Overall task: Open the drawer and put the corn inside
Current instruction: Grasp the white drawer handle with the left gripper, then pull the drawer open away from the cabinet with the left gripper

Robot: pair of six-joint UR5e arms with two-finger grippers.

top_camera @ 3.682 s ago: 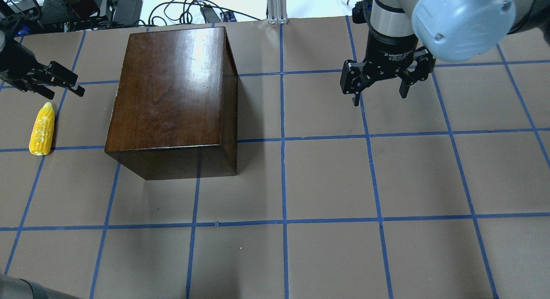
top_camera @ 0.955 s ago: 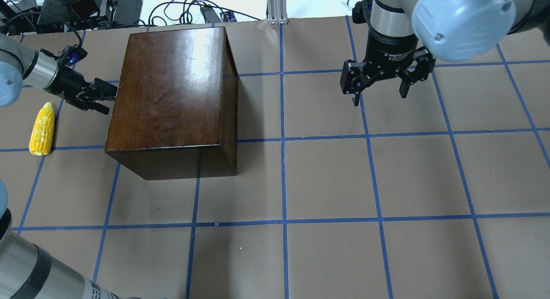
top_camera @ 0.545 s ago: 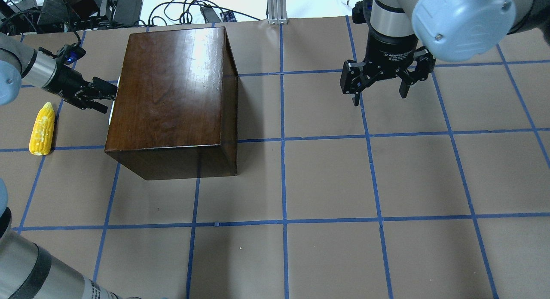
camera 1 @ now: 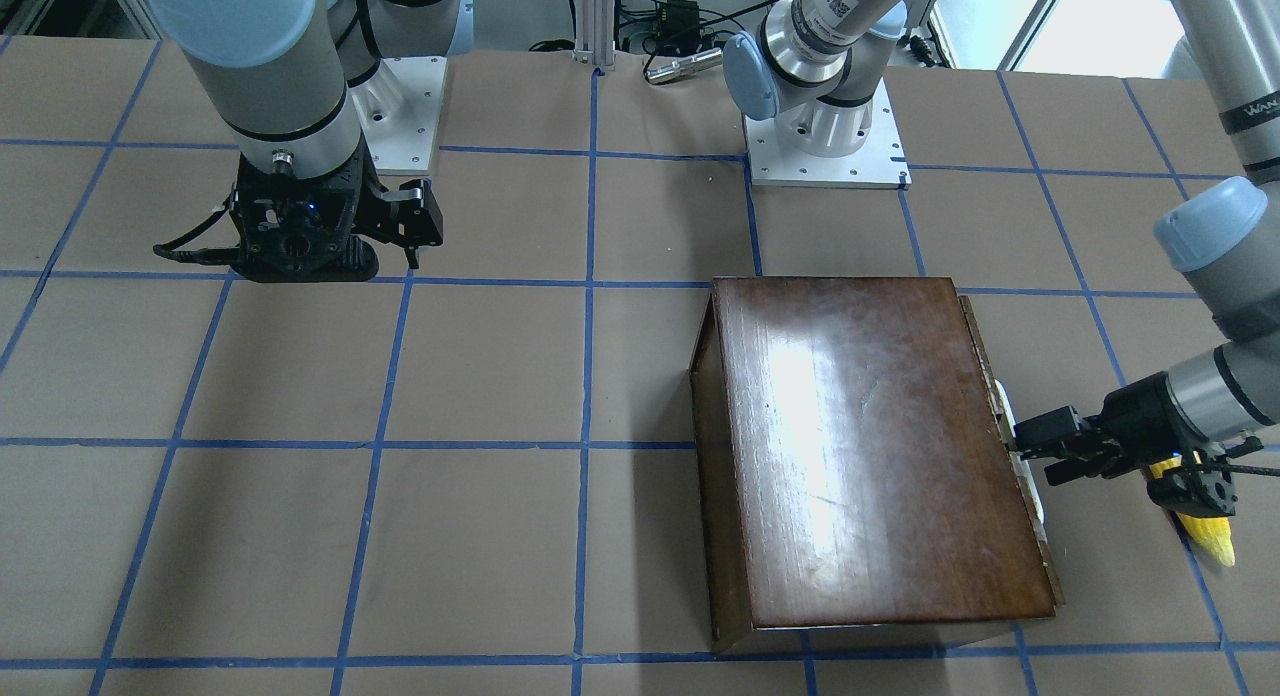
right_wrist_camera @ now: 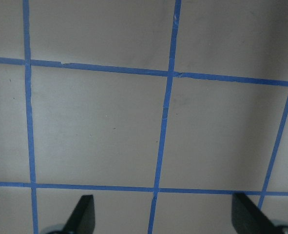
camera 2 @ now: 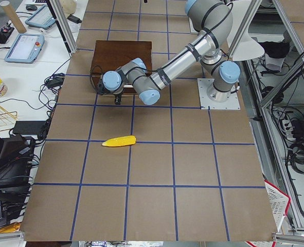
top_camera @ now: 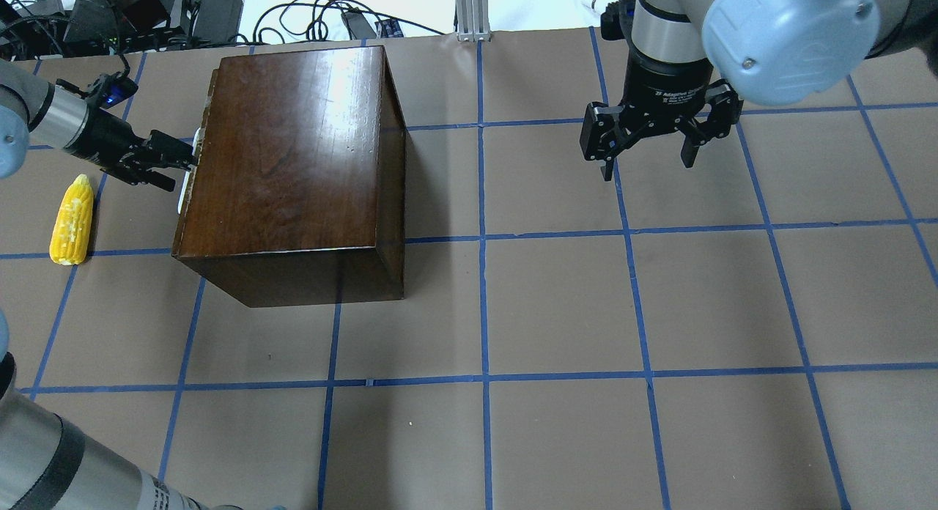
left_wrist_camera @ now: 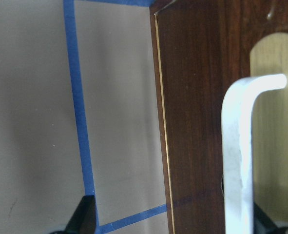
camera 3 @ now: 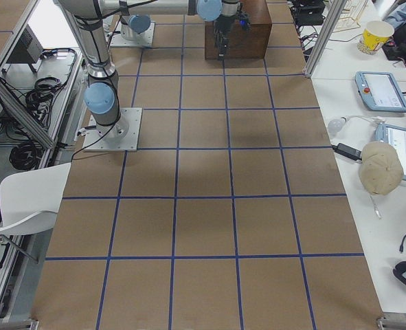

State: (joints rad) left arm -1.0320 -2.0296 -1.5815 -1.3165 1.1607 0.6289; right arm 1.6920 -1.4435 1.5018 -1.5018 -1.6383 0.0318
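The dark-brown wooden box (top_camera: 293,151) stands at the table's left. Its drawer (top_camera: 183,195) sits in the box's left face and is out by a thin pale strip, also seen in the front-facing view (camera 1: 1030,486). My left gripper (top_camera: 179,162) is open against that face. The white metal pull (left_wrist_camera: 236,146) lies between its fingers, close to one finger. The yellow corn (top_camera: 72,220) lies on the table left of the box, near the left wrist. My right gripper (top_camera: 648,169) is open and empty, hanging above the table at the far right.
The table is brown paper with a grid of blue tape (top_camera: 484,239). Cables and power bricks (top_camera: 146,12) lie beyond the far edge. The two arm bases (camera 1: 825,146) are bolted at the robot's side.
My left gripper went from above the corn to the box's left face. In the last second it drew back leftward and the drawer front came out by a thin strip. The right arm stayed still.
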